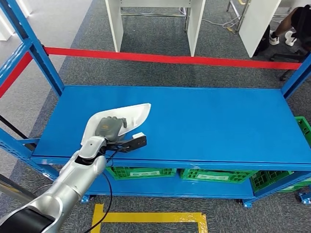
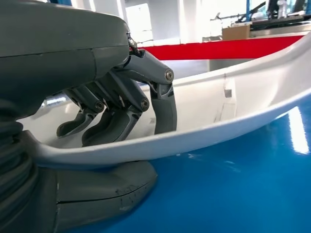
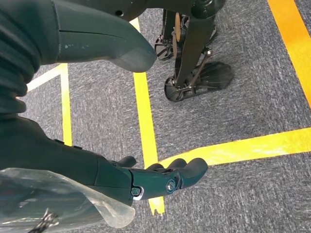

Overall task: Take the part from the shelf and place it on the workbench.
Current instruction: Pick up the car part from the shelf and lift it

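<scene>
The white part lies on the blue shelf, near its front left corner. The left hand grips the part at its rim: the dark fingers curl down inside the part's hollow, while the thick thumb lies beneath the rim against the shelf surface. The part's far end rests on the shelf. Green crates sit on the level below. A red bar runs behind the shelf. The right hand hangs above grey carpet with yellow floor lines; its fingers are extended side by side, holding nothing.
</scene>
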You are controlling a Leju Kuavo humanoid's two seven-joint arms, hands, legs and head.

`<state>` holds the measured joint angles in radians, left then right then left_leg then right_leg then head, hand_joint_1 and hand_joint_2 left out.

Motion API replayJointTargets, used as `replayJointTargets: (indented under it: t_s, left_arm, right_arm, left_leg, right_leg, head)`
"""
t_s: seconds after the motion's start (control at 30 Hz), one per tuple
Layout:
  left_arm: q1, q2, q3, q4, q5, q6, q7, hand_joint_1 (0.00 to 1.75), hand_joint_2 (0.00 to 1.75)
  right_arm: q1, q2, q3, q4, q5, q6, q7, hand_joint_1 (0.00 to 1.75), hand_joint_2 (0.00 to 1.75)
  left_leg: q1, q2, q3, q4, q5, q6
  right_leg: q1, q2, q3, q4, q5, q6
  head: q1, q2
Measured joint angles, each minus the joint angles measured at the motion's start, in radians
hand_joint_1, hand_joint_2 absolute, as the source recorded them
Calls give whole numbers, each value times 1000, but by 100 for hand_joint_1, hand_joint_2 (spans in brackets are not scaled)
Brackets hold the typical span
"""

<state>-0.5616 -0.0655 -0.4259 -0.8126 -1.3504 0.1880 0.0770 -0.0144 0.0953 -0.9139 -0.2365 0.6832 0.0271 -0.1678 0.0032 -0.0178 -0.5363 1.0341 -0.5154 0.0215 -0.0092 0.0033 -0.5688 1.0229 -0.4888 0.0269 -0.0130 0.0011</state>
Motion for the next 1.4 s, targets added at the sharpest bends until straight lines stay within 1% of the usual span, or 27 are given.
replayJointTargets:
  t_s: [0.17, 0.3, 0.37, 0.47, 0.53, 0.57, 0.6, 0.67, 0.7, 0.73, 0.77, 0.8, 0.87, 0.9, 0.93, 1.0, 1.03, 1.07, 1.1, 1.17, 1.2, 1.23, 1.27, 1.3, 1.33, 1.37, 1.4]
  left_arm:
    - [35, 0, 23, -58, 150, 6, -127, 175, 175]
    - [103, -1, 57, -175, 410, -22, -299, 175, 175]
    - [155, 0, 73, -267, 536, -34, -374, 175, 175]
    - [233, 4, 96, -405, 637, -38, -412, 175, 175]
    - [273, 6, 113, -481, 679, -32, -432, 175, 175]
    - [287, 7, 120, -510, 692, -29, -441, 175, 175]
    - [299, 8, 125, -533, 701, -27, -447, 175, 175]
    - [320, 10, 133, -565, 708, -25, -452, 175, 175]
    - [331, 10, 136, -576, 711, -25, -455, 175, 175]
    - [342, 11, 138, -586, 716, -24, -460, 175, 175]
    - [351, 11, 141, -597, 726, -22, -468, 175, 175]
    - [361, 11, 145, -609, 738, -18, -479, 175, 175]
    - [382, 11, 155, -643, 768, -3, -506, 175, 175]
    - [396, 11, 161, -662, 783, 5, -520, 175, 175]
    - [412, 11, 167, -682, 797, 13, -533, 175, 175]
    - [445, 10, 179, -718, 826, 22, -560, 175, 175]
    - [461, 10, 185, -736, 838, 26, -570, 175, 175]
    - [475, 10, 191, -753, 850, 28, -579, 175, 175]
    - [487, 11, 197, -767, 859, 30, -587, 175, 175]
    - [509, 11, 210, -790, 879, 33, -601, 175, 175]
    - [521, 11, 217, -798, 888, 33, -607, 175, 175]
    - [532, 11, 224, -805, 896, 33, -613, 175, 175]
    - [541, 11, 230, -811, 902, 33, -616, 175, 175]
    - [548, 11, 234, -816, 906, 33, -619, 175, 175]
    - [551, 11, 238, -822, 907, 33, -620, 175, 175]
    - [553, 11, 241, -828, 908, 33, -621, 175, 175]
    - [554, 11, 242, -834, 909, 33, -621, 175, 175]
  right_arm:
    - [0, 2, -15, 0, 10, 0, -6, 0, 175]
    - [1, 4, -22, 0, 14, -1, -14, 0, 175]
    - [1, 7, -29, 0, 18, -2, -20, 0, 175]
    - [2, 11, -39, 0, 25, -3, -27, 0, 175]
    - [2, 13, -42, 0, 28, -3, -31, 0, 175]
    - [2, 14, -43, 0, 28, -3, -33, 0, 175]
    - [2, 14, -44, 0, 28, -2, -34, 0, 175]
    - [2, 15, -47, 0, 29, -2, -34, 0, 175]
    - [2, 15, -48, 0, 29, -2, -34, 0, 175]
    - [3, 15, -49, 0, 29, -2, -35, 0, 175]
    - [3, 15, -50, 0, 30, -3, -36, 0, 175]
    - [2, 15, -51, 0, 31, -3, -38, 0, 175]
    - [0, 17, -55, 1, 33, -3, -42, 0, 175]
    - [0, 18, -58, 2, 34, -4, -43, 0, 175]
    - [0, 20, -61, 2, 36, -6, -44, 0, 175]
    - [3, 22, -65, 3, 42, -12, -43, 0, 175]
    - [3, 22, -66, 3, 45, -14, -41, 0, 175]
    - [4, 23, -66, 4, 48, -16, -40, 0, 175]
    - [3, 24, -66, 4, 51, -17, -38, 0, 175]
    - [3, 24, -67, 4, 60, -13, -39, 0, 175]
    - [4, 24, -67, 4, 63, -8, -41, 0, 175]
    - [4, 24, -67, 4, 67, -1, -44, 0, 175]
    - [4, 24, -67, 4, 68, 6, -47, 0, 175]
    - [4, 24, -67, 4, 70, 11, -50, 0, 175]
    - [4, 24, -67, 4, 70, 14, -51, 0, 175]
    - [4, 25, -67, 4, 70, 16, -51, 0, 175]
    - [4, 25, -67, 4, 71, 17, -52, 0, 175]
  left_leg:
    - [0, 0, 0, 0, 0, 0]
    - [-1, 0, -1, 1, -1, 0]
    - [-4, 0, -2, 3, -3, 3]
    - [-9, 1, -2, 0, -1, 11]
    - [-6, 4, 7, -22, 10, 21]
    - [-3, 5, 12, -34, 17, 27]
    - [-1, 7, 16, -42, 22, 31]
    - [-2, 7, 17, -44, 24, 34]
    - [-2, 8, 17, -43, 24, 33]
    - [-2, 8, 17, -42, 24, 32]
    - [0, 8, 18, -40, 21, 28]
    - [2, 8, 19, -36, 17, 23]
    - [4, 8, 14, -23, 6, 7]
    - [2, 7, 11, -15, 1, 0]
    - [0, 7, 7, -8, -1, -5]
    - [-2, 7, 3, 1, -4, -12]
    - [-1, 7, -1, 9, -14, -16]
    - [0, 8, -9, 30, -35, -20]
    - [1, 9, -25, 71, -67, -25]
    - [2, 10, -71, 195, -140, -30]
    - [2, 10, -87, 246, -160, -30]
    - [2, 10, -90, 267, -162, -28]
    - [1, 10, -74, 249, -145, -23]
    - [-1, 10, -42, 196, -114, -16]
    - [-4, 10, -1, 126, -83, -7]
    - [-7, 11, 37, 58, -64, 1]
    - [-11, 12, 64, 9, -52, 6]
  right_leg:
    - [0, 0, 0, 0, 0, 0]
    - [-1, 1, -1, -1, 0, 0]
    - [-3, 1, -1, -2, 1, 3]
    - [-8, 1, -1, -6, 5, 10]
    - [-9, 1, -7, 0, -4, 14]
    - [-9, 0, -20, 24, -20, 15]
    - [-10, -1, -43, 69, -45, 15]
    - [-11, -2, -105, 195, -97, 17]
    - [-12, -2, -130, 242, -107, 19]
    - [-14, -2, -140, 257, -100, 21]
    - [-16, -2, -132, 232, -72, 24]
    - [-19, -3, -107, 176, -33, 27]
    - [-22, -1, -51, 67, 12, 29]
    - [-22, 2, -35, 39, 15, 27]
    - [-21, 5, -29, 34, 7, 21]
    - [-22, 7, -31, 32, 2, 9]
    - [-23, 7, -33, 32, 2, 1]
    - [-23, 5, -36, 31, 4, -5]
    - [-24, 3, -40, 30, 7, -12]
    - [-19, -1, -50, 30, 15, -23]
    - [-17, -3, -55, 30, 18, -26]
    - [-13, -4, -61, 30, 23, -29]
    - [-10, -5, -66, 30, 28, -31]
    - [-7, -5, -71, 30, 33, -31]
    - [-5, -5, -76, 30, 39, -31]
    - [-3, -5, -79, 29, 45, -28]
    - [-4, -6, -81, 28, 51, -24]
  head:
    - [0, 0]
    - [0, 0]
    - [0, 0]
    - [-1, 0]
    - [0, 0]
    - [1, 0]
    - [2, 0]
    - [4, 0]
    - [4, 0]
    - [4, 0]
    - [4, 0]
    - [4, 0]
    - [6, 0]
    - [8, 0]
    - [8, 0]
    - [7, 0]
    - [5, 0]
    - [3, 0]
    - [0, 0]
    - [-4, 0]
    - [-4, 0]
    - [-4, 0]
    - [-5, 0]
    - [-5, 0]
    - [-5, 0]
    - [-4, 0]
    - [-5, 0]
